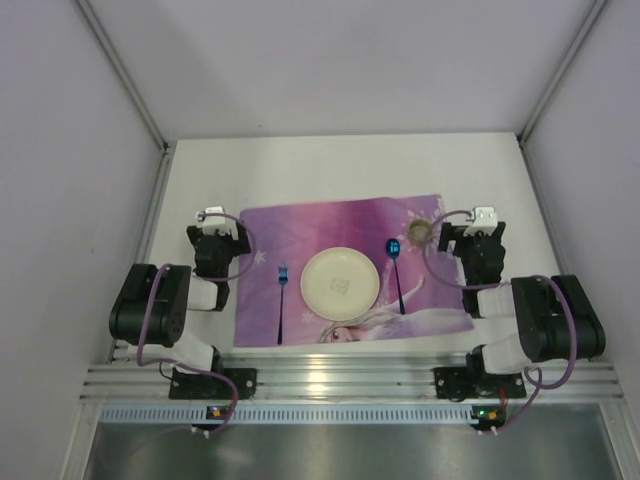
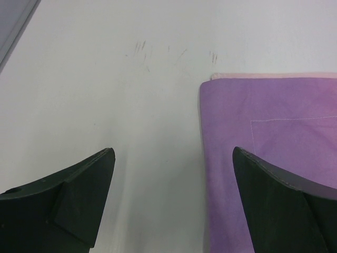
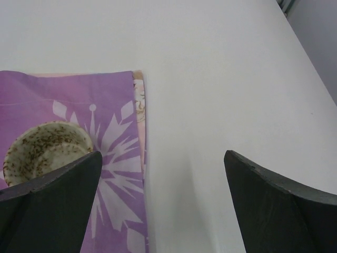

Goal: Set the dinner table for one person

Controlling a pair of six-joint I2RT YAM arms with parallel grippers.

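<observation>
The white dinner table [image 1: 330, 165] carries a purple placemat [image 1: 300, 225]. On the mat lie a cream plate [image 1: 340, 281] in the middle, a blue fork [image 1: 282, 300] to its left and a blue spoon [image 1: 396, 270] to its right. A speckled cup [image 1: 421, 232] stands at the mat's far right corner. My left gripper [image 1: 213, 216] hangs open over bare table [image 2: 105, 95] beside the mat's left edge [image 2: 263, 132], holding nothing. My right gripper [image 1: 485, 215] is open too, straddling the mat's right edge [image 3: 126, 158], with the cup [image 3: 45, 150] by its left finger [image 3: 52, 205].
A ribbed aluminium rail [image 1: 340, 385] runs along the near edge under both arm bases. Grey walls enclose the table on the left, right and back. Faint scratch marks [image 2: 158, 55] show on the tabletop beyond the left gripper.
</observation>
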